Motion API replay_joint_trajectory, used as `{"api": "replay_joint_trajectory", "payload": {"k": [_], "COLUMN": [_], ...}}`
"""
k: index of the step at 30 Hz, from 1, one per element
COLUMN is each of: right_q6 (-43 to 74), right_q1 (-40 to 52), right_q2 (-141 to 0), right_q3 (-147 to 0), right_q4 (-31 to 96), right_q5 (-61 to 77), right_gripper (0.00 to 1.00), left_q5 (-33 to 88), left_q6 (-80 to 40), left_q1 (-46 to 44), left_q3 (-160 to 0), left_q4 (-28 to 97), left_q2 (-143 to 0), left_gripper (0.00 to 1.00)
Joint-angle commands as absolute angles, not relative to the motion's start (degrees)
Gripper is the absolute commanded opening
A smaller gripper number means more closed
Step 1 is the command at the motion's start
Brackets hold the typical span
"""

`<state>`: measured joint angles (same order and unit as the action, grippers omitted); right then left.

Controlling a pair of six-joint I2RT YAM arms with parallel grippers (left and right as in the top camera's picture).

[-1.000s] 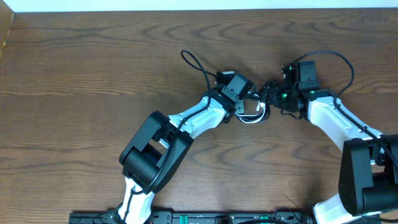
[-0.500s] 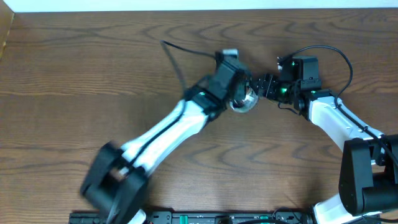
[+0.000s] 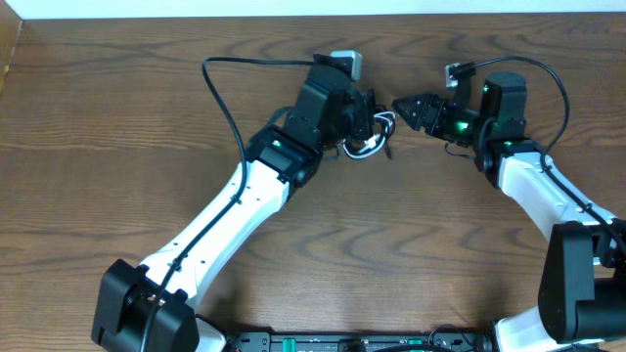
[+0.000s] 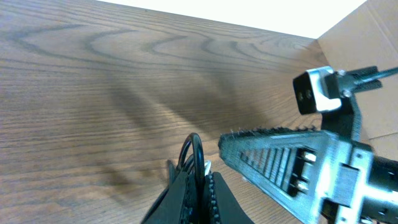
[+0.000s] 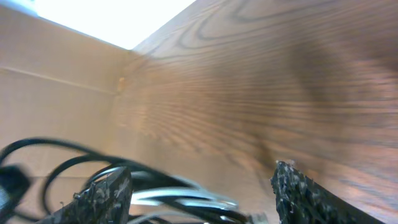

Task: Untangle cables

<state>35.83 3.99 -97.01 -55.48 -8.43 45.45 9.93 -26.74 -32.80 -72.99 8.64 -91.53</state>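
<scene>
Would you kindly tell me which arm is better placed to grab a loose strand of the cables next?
Right, I'd say. The left gripper looks already shut on the cables, while the right gripper is open, facing them, with strands just ahead of its fingertips.

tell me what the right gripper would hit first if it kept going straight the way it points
Most likely the cables bunched at the left gripper. The open right gripper points roughly at them, and its wrist view shows loops just ahead. Relative height is unclear.
</scene>
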Motion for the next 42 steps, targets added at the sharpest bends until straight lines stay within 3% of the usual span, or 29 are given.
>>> {"api": "replay_joint_trajectory", "payload": {"k": [1,10,16,24,38,42], "right_q6": [40.8,44.2,47.6,52.9,53.6,54.4], "right_q1": [4.1,4.7,8.4,13.6,18.8,18.8], "right_q2": [-95.7,-95.7,-95.8,-95.9,-95.9,-95.9], "right_q3": [-55.7,-55.7,-55.7,-55.7,-55.7,-55.7], "right_q4": [-8.6,-9.6,-9.2,-10.3,-14.1,-14.9], "right_q5": [51.5,54.0,47.2,41.5,30.4,28.5], "right_gripper": [0.68,0.67,0.67,0.59,0.55,0.47], "left_q5": [11.6,11.4,11.4,11.4,11.6,11.6], "left_q6": [-27.1,-29.7,-32.1,-33.0,-35.5,-37.4], "left_q1": [-31.3,-30.2,-30.2,-30.2,-33.1,-33.9], "left_q3": [-73.5,-73.5,-73.5,-73.5,-73.5,-73.5], "left_q4": [8.3,8.4,8.4,8.4,8.0,8.0], "left_q2": [-91.5,-91.5,-91.5,-91.5,-91.5,-91.5], "left_gripper": [0.07,0.07,0.08,0.07,0.08,0.07]}}
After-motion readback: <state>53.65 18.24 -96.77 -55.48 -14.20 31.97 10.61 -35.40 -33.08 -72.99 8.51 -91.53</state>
